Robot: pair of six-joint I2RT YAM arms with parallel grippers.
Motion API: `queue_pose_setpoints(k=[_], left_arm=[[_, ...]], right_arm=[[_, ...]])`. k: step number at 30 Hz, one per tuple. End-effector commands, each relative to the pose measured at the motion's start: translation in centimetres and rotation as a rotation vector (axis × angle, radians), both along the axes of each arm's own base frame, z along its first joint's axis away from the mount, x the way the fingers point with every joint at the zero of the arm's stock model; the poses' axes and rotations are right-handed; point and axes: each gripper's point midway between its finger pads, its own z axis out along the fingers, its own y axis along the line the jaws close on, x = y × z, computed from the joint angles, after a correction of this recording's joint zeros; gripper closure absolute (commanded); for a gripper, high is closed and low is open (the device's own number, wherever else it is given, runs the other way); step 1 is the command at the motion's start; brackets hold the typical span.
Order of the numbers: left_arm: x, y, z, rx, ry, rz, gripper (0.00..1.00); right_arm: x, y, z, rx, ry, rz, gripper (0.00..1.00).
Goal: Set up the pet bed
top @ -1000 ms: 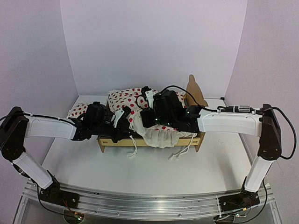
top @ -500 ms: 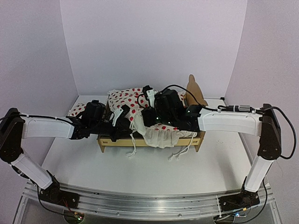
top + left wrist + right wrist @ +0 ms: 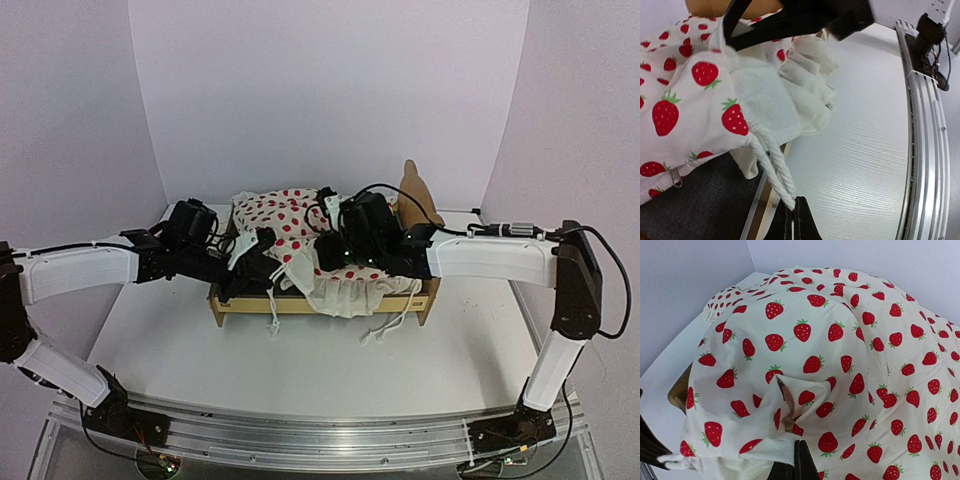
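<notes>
Two white-shelled arms
Left arm (image 3: 75, 275) and right arm (image 3: 490, 262): white links, black joints, black cables (image 3: 385, 190) trailing behind the black jaws.

Plywood pet bed (image 3: 245, 303), standing level, wavy headboard at right

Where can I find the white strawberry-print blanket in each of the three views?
Top external: the white strawberry-print blanket lies in the centre, draped over the light plywood pet bed.
Left wrist: the blanket fills the left half.
Right wrist: the blanket fills nearly the whole picture.
Shared landmark: its plain white edge.
</notes>
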Motion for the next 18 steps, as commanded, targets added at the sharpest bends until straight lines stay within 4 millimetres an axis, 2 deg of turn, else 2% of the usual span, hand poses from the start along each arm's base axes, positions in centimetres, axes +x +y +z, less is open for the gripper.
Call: queue_pose_setpoints(k=[1, 3, 5, 6, 8, 10, 12, 14, 15, 18], left_arm=[[-4.6, 0.2, 3.4, -0.03, -0.013, -0.254, 1.0], [-5.4, -0.4, 4.7, -0.083, 0.041, -0.291, 1.0], [-5.1, -1.2, 5.3, -0.13, 0.114, -0.266, 1.0], [-4.7, -1.6, 5.3, -0.146, 0.155, -0.244, 1.0], [-3.8, -2.4, 5.6, -0.175, 0.206, -0.213, 1.0], [-3.0, -3.0, 5.9, -0.201, 0.237, -0.183, 1.0], [-2.5, -3.3, 6.3, -0.218, 0.233, -0.167, 1.0], [-2.2, -3.5, 6.6, -0.222, 0.226, -0.166, 1.0], [-2.2, -3.5, 6.6, -0.221, 0.223, -0.171, 1.0], [-2.4, -3.4, 6.3, -0.21, 0.216, -0.188, 1.0]], right_arm=[[0.4, -0.4, 1.8, 0.009, -0.029, -0.004, 1.0], [0.5, -0.3, 1.3, -0.01, -0.026, 0.004, 1.0], [0.5, -0.2, 0.2, -0.036, -0.008, 0.023, 1.0], [0.4, -0.2, -0.6, -0.054, 0.011, 0.031, 0.95], [0.2, -0.6, -1.6, -0.094, 0.056, 0.04, 0.8], [-0.6, -0.9, -2.0, -0.117, 0.092, 0.078, 0.67], [-2.2, -1.1, -1.1, -0.114, 0.102, 0.16, 0.56], [-5.6, -0.2, -0.3, -0.076, 0.125, 0.362, 0.48], [-7.4, -0.1, 0.2, -0.056, 0.128, 0.453, 0.46], [-10.7, -0.7, 0.6, -0.029, 0.126, 0.604, 0.45]])
